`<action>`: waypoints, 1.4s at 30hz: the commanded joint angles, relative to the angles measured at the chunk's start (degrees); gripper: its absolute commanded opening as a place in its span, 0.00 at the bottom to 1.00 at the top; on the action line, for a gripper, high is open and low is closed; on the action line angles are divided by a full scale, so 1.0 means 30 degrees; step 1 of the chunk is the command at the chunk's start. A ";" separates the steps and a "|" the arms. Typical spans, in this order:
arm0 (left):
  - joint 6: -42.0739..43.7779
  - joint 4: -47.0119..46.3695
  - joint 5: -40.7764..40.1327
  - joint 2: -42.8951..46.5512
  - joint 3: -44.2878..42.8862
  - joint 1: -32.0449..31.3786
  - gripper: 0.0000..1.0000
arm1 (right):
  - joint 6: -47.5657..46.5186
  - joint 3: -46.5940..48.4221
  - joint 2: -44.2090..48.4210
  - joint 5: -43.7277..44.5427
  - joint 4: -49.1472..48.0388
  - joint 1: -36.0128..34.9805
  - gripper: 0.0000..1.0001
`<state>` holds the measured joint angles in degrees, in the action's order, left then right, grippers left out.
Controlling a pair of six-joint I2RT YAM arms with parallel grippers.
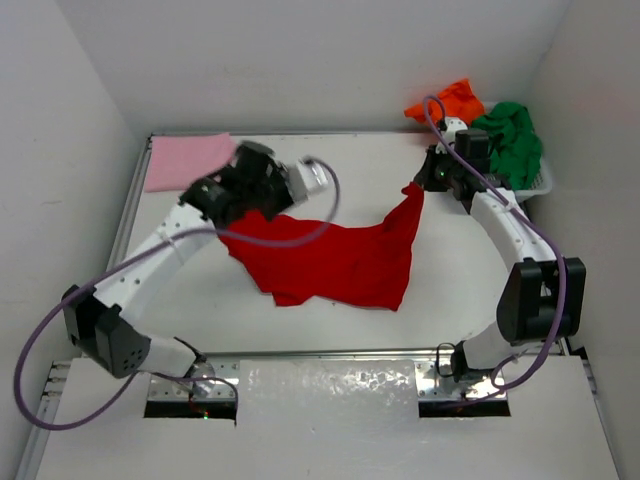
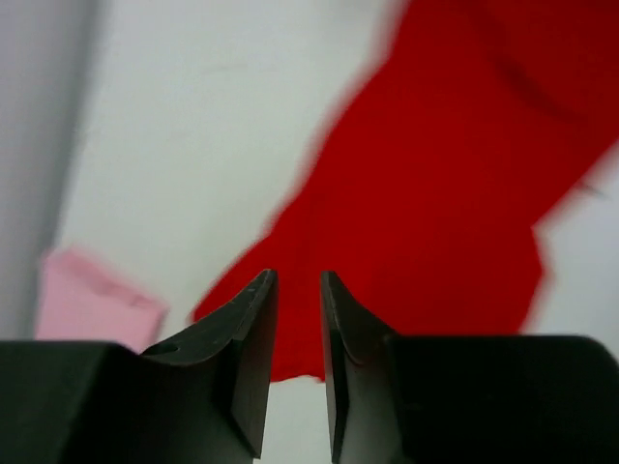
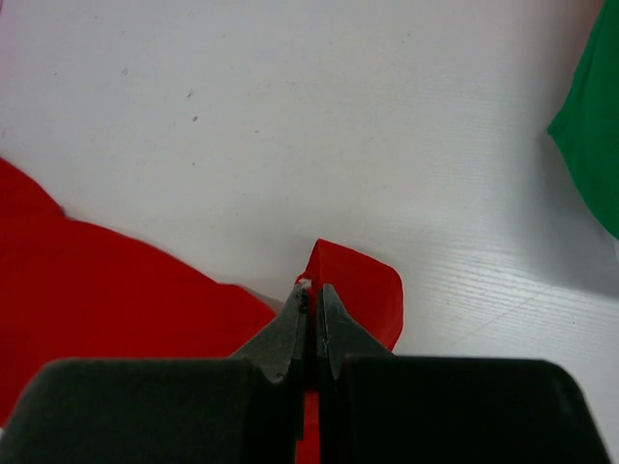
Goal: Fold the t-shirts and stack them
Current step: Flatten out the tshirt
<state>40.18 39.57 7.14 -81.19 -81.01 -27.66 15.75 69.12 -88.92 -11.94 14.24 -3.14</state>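
Bright red cloth t-shirt (image 1: 340, 265) lies spread mid-worktop (image 1: 360, 165), its long axis running left to right between the two arms. The right pincer (image 3: 312, 287), pressed together, pinches the shirt's far right corner, which is raised off the surface. The left pincer (image 2: 298, 280), slightly spread and gripping nothing, hovers at the shirt's far left end, with the cloth just ahead of its tips. The left arm is judged nearer that free end. A folded light pink t-shirt (image 1: 185, 160) rests far left.
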 commanded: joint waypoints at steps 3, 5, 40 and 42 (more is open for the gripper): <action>0.1929 0.4417 0.1872 0.0050 0.5231 -0.3780 0.23 | -0.0211 0.0163 0.0373 0.0115 -0.0791 -0.0009 0.00; 0.1230 0.3778 0.1054 -0.0123 0.6460 -0.6117 0.25 | -0.0152 -0.0071 0.0491 0.0143 -0.0821 -0.0009 0.00; -0.0533 0.1219 -0.2468 -0.2263 0.7731 -0.8885 0.28 | -0.0503 -0.2651 0.2484 0.0729 -0.0528 -0.0009 0.00; -0.0504 0.1457 -0.2467 -0.2381 0.7639 -0.8944 0.28 | -0.0532 -0.2592 0.2483 0.0788 -0.0528 -0.0009 0.00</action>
<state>39.33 41.43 -2.70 -90.78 -55.61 -53.69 15.00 60.64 -82.65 -10.46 13.78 -3.14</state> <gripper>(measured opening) 0.279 0.002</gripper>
